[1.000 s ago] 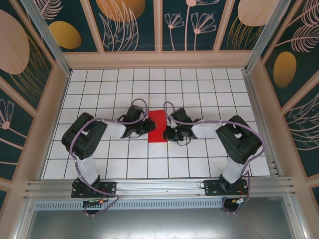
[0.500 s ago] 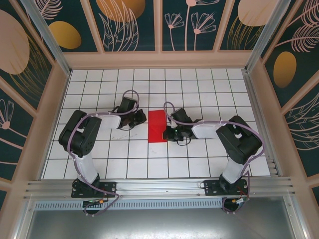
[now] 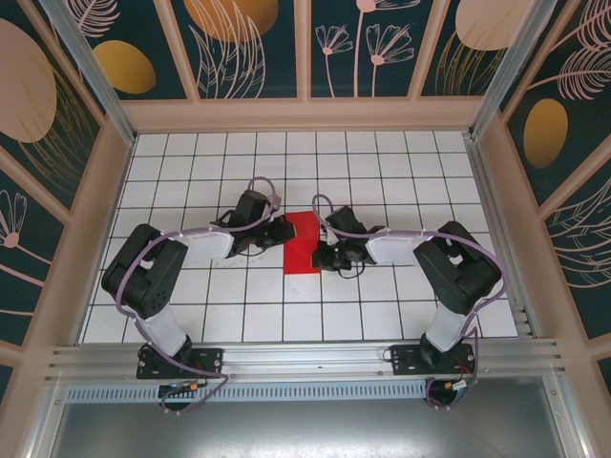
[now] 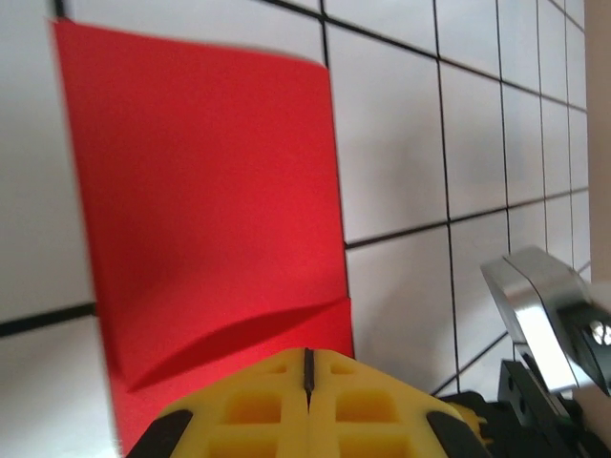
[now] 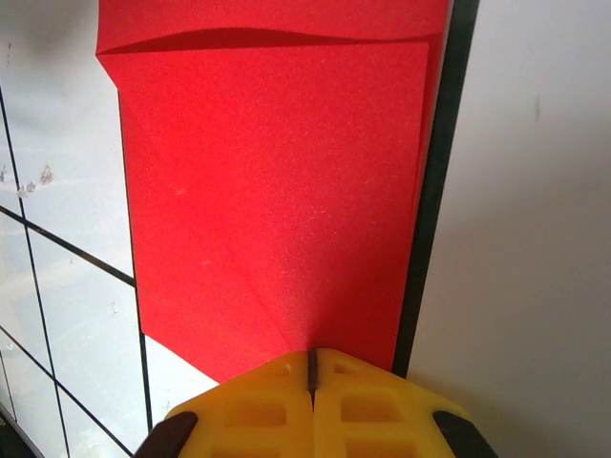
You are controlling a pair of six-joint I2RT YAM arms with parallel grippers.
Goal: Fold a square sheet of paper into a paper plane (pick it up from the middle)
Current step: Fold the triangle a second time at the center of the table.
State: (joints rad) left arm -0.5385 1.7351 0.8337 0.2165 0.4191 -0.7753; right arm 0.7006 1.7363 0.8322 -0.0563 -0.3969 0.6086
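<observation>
The square sheet of paper (image 3: 304, 245) lies folded into a narrow red strip in the middle of the white grid table. My left gripper (image 3: 284, 229) is shut, its yellow tips (image 4: 307, 355) hovering above the strip's upper left part. In the left wrist view the paper (image 4: 200, 181) has a layer lifted slightly, casting a shadow. My right gripper (image 3: 321, 256) is shut too, tips (image 5: 311, 355) touching the strip's right edge. In the right wrist view the paper (image 5: 277, 181) shows a diagonal crease running to the tips. Neither gripper visibly has paper between its jaws.
The gridded table (image 3: 382, 172) is walled by a wooden frame (image 3: 305, 114) at the back and sides. A metal rail (image 3: 305, 358) carries both arm bases at the near edge. Part of the right arm's wrist (image 4: 544, 305) sits close to my left gripper.
The left gripper drew back to the left off the paper, then returned to its upper left part. The right gripper stayed at the right edge.
</observation>
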